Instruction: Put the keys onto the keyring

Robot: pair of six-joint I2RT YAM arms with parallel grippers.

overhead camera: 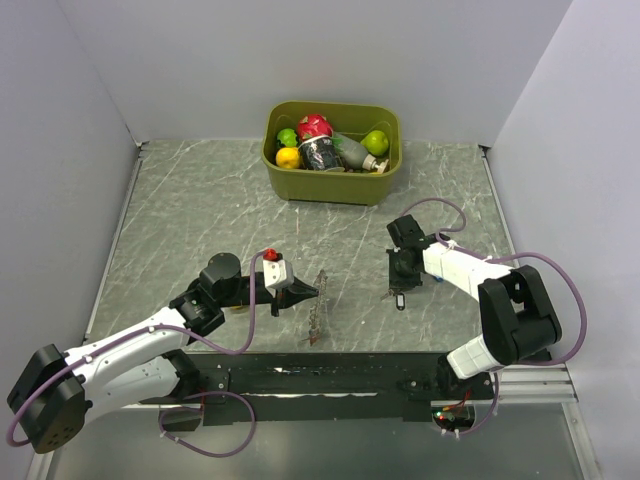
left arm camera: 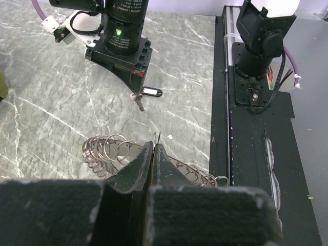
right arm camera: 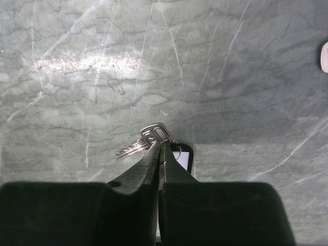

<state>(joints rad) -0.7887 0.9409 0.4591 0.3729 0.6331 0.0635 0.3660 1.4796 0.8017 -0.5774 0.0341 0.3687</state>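
Note:
My left gripper [overhead camera: 305,291] is shut on the keyring [overhead camera: 319,306], a thin grey ring held on edge just above the table. In the left wrist view the fingertips [left arm camera: 160,154] pinch its band, and several small wire loops [left arm camera: 105,149] hang along it. My right gripper [overhead camera: 400,283] is to the right of the ring, apart from it, pointing down at the table. It is shut on a small bunch of keys [right arm camera: 134,148], silver blades with a black-framed tag [right arm camera: 183,156]. The bunch also shows in the left wrist view [left arm camera: 147,94].
An olive-green bin [overhead camera: 330,186] with fruit, a lemon [overhead camera: 288,157] and a bottle stands at the back centre. The black mounting rail [overhead camera: 330,376] runs along the near edge. Grey walls close in left, right and back.

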